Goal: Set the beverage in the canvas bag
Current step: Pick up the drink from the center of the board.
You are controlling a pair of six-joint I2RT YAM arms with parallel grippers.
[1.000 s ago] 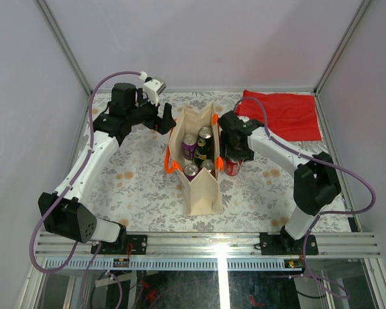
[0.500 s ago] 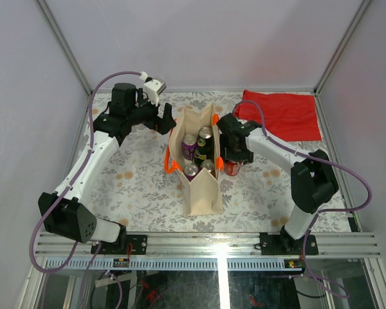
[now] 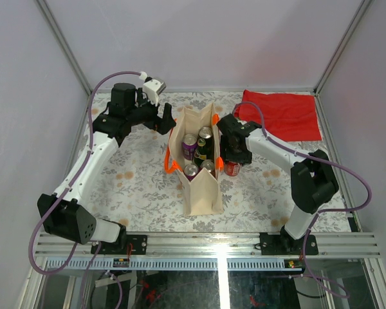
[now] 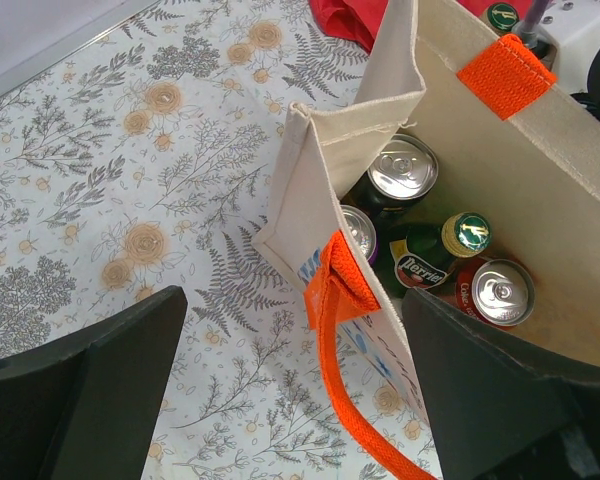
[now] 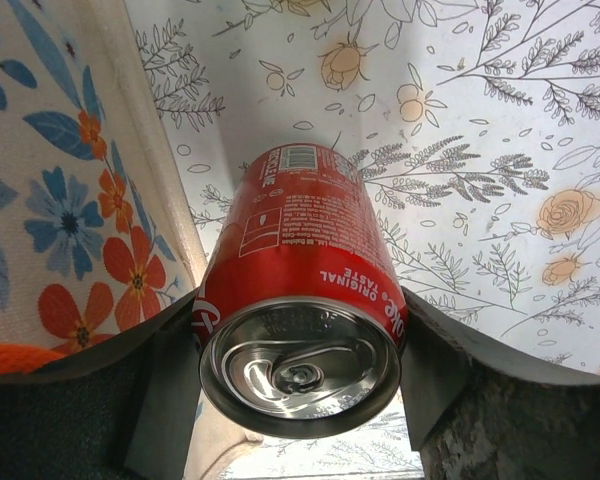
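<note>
Right wrist view: right pincer (image 5: 298,375) clamped on red soda can (image 5: 300,290). Can upright over bench (image 5: 500,150), just beside floral side of canvas bag (image 5: 70,180), outside it. Left pincer (image 4: 290,390) fingers wide apart, straddling bag's orange handle (image 4: 345,330). Other cans (image 4: 402,168), green bottle (image 4: 445,250) inside bag.

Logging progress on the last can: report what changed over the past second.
The right gripper edged slightly toward the canvas bag, its elbow drawing in; it looks clamped on the red can, which stands on the table beside the bag. The left gripper, open at the bag's far end, the bag and its drinks stayed put.
</note>
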